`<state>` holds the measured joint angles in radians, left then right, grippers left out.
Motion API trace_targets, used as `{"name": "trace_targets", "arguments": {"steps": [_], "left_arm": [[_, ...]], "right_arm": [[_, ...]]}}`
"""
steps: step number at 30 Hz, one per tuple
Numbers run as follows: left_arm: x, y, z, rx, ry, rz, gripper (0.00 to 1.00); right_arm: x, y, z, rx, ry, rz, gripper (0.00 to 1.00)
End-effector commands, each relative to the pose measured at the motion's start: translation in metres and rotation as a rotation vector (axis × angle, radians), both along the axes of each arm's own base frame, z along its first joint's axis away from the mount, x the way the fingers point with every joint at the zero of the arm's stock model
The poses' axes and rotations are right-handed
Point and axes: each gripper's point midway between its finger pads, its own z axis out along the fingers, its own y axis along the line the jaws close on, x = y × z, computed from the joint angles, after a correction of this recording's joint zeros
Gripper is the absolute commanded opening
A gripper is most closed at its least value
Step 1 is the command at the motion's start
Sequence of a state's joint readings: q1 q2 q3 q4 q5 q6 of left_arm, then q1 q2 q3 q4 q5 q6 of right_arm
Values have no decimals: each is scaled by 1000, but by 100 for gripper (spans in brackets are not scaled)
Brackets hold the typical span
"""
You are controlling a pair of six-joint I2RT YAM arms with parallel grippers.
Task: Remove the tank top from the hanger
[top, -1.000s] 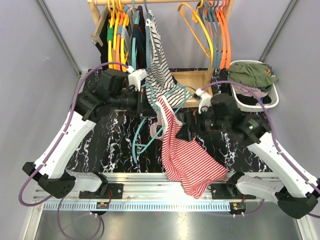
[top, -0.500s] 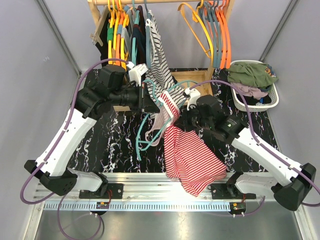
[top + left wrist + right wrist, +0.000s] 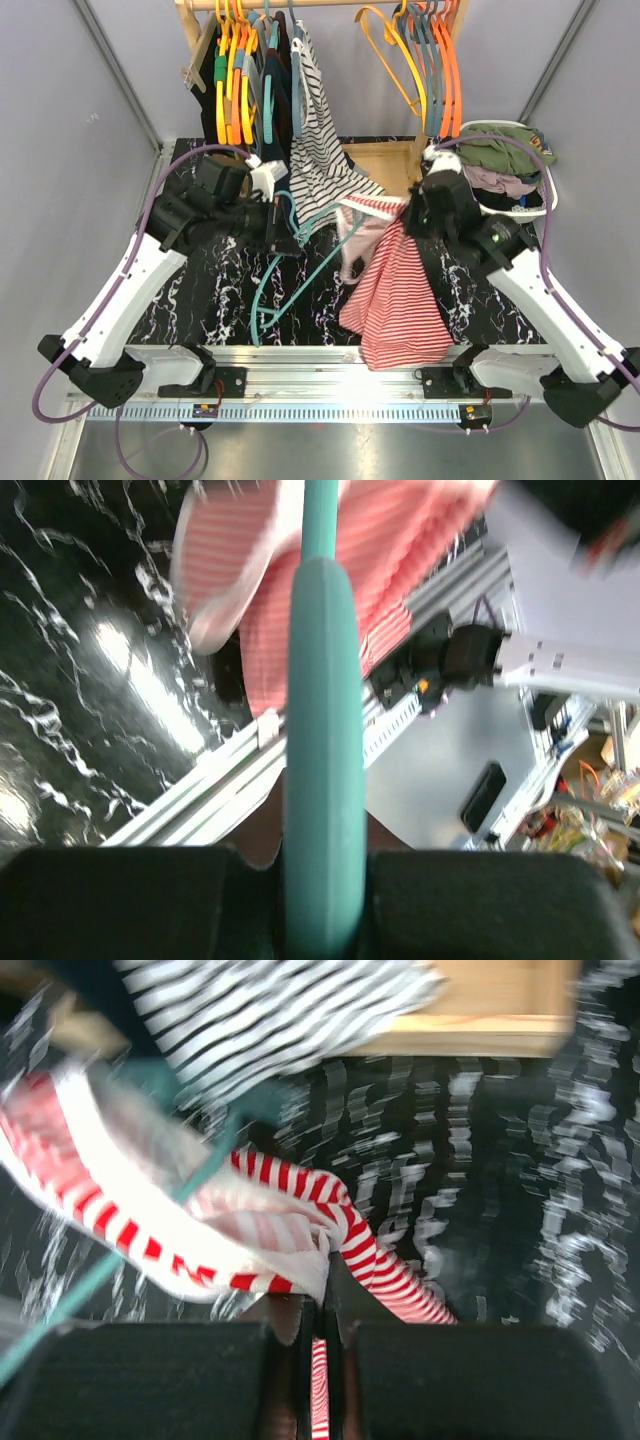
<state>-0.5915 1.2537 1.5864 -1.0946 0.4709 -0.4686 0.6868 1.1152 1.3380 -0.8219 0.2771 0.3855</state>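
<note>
Dragging red-and-white striped fabric tank top (image 3: 395,300) rightward of its earlier spot, right gripper (image 3: 325,1308) clenched on it; clamping teal plastic hanger (image 3: 320,680) in left gripper (image 3: 320,868); next, pulling garment clear.

The left arm (image 3: 125,295) and the right arm (image 3: 548,300) are built alike, with long, smooth white shell links joined by bulky black motor housings (image 3: 195,205) and black angular bases (image 3: 100,380) at the foot of each. A thin purple cable (image 3: 205,150) loops loosely along each arm from base to wrist, and a small white camera housing (image 3: 268,172) sits atop each wrist. From the wrist cameras, the finger pads (image 3: 120,900) appear as flat, matte black blocks with softly rounded upper corners, filling the bottom edge of both views.
</note>
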Motion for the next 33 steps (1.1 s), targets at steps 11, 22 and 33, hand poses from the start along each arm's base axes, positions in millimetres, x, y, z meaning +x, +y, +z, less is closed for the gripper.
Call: {"name": "trace_targets", "arguments": {"steps": [11,22,33], "left_arm": [[-38,57,17,37,-105,153,0],[-15,76,64,-77,-300,361,0],[-23,64,54,-135,-274,308,0]], "right_arm": [[57,-73,-53,57,210,-340,0],[-57,-35,-173,43,706,-220,0],[-44,-12,-241,64,763,-282,15]]}}
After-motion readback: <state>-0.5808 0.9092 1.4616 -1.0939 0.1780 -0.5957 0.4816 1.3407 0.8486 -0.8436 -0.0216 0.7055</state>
